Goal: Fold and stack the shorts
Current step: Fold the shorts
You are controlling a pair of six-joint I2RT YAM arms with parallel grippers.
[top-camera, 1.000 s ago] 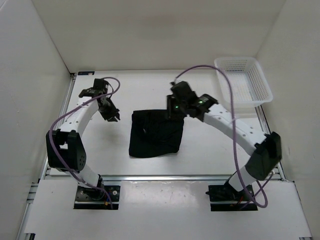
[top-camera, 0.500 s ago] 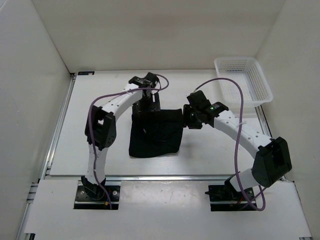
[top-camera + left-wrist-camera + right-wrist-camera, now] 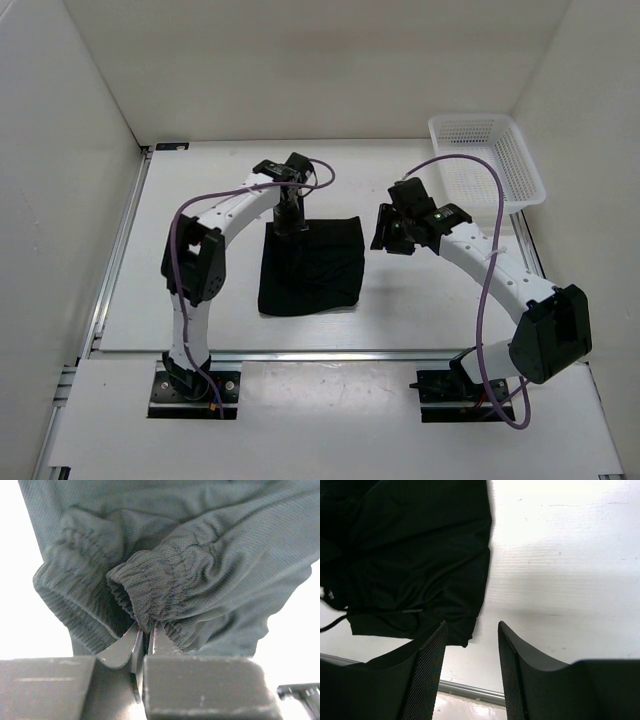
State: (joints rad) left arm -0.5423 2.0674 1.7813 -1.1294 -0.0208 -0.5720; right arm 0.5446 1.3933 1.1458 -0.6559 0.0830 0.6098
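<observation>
- Left gripper (image 3: 143, 634): my wrist view shows both fingers (image 3: 120, 651) pinched together on a gathered fold of ribbed elastic hem. Firm clamp, with only cloth between the tips.
- The fold belongs to the shorts (image 3: 210, 555). The fabric bunches up around the pinch, and the rest of the cloth spreads away behind it.
- From overhead, the left gripper (image 3: 288, 222) sits on the far left corner of the shorts (image 3: 312, 268), with the arm arched over from the left base.
- Right gripper (image 3: 471, 627): the fingers (image 3: 427, 672) stand apart with nothing between them. I see a corner of the shorts, bare table (image 3: 560, 570) and the metal rail through the gap.
- In that wrist view, the shorts (image 3: 410, 555) fill the upper left. Their edge runs down just beside the inner side of the view-left finger. I cannot tell whether cloth and finger touch.
- A thin dark cord (image 3: 334, 624) trails off the cloth at the left border. It looks like the drawstring.
- Overhead, the right gripper (image 3: 386, 228) is just beside the right edge of the shorts, near the far right corner and off the cloth.
- The shorts lie as a dark, roughly square bundle mid-table (image 3: 430, 300), between the two arms. The near edge is flat on the surface.
- A white mesh basket (image 3: 487, 160) sits in the far right corner, well apart from the shorts.
</observation>
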